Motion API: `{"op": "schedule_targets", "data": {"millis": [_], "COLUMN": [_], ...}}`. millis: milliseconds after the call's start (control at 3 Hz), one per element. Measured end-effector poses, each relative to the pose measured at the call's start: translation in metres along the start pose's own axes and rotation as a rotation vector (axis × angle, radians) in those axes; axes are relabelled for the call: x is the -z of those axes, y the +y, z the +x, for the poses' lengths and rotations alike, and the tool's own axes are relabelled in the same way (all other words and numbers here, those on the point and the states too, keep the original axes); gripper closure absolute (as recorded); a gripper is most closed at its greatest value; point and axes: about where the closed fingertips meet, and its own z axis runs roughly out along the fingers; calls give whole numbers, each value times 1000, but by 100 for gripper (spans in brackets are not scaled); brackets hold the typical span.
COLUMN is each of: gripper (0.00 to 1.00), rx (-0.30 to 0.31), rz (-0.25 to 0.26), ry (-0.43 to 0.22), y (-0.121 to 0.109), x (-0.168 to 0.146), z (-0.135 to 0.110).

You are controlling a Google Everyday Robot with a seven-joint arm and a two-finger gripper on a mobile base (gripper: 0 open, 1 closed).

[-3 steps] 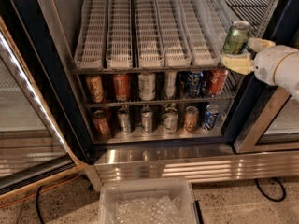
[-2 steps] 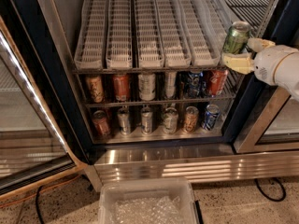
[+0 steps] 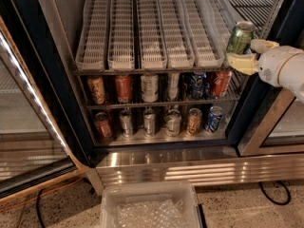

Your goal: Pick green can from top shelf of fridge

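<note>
The green can [image 3: 240, 37] with a silver top is held upright at the right end of the top shelf [image 3: 147, 56], in front of the fridge's right frame. My gripper [image 3: 248, 54], with pale yellow fingers [image 3: 241, 61] on a white arm coming in from the right, is shut on the green can. The top shelf is a wire rack with several long white ribbed lane trays, all without cans. The fridge [image 3: 161, 167] has a dark frame and a shiny steel base.
Two lower racks hold rows of orange, silver and blue cans [image 3: 149, 88]. The open glass door [image 3: 28, 127] stands at the left. A clear plastic bin [image 3: 149, 208] sits on the floor in front. A black cable [image 3: 273, 194] lies at the lower right.
</note>
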Motion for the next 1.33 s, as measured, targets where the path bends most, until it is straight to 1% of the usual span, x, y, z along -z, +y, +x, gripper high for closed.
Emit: {"op": "schedule_targets", "data": {"millis": [333, 667, 1000, 1333], "gripper": [36, 42, 45, 45], "rx": [0, -16, -28, -22], "rz": [0, 14, 80, 147], "ry": [0, 1, 2, -7], "y": [0, -3, -24, -42], "x": [0, -15, -33, -40], "z": [0, 0, 2, 2]}}
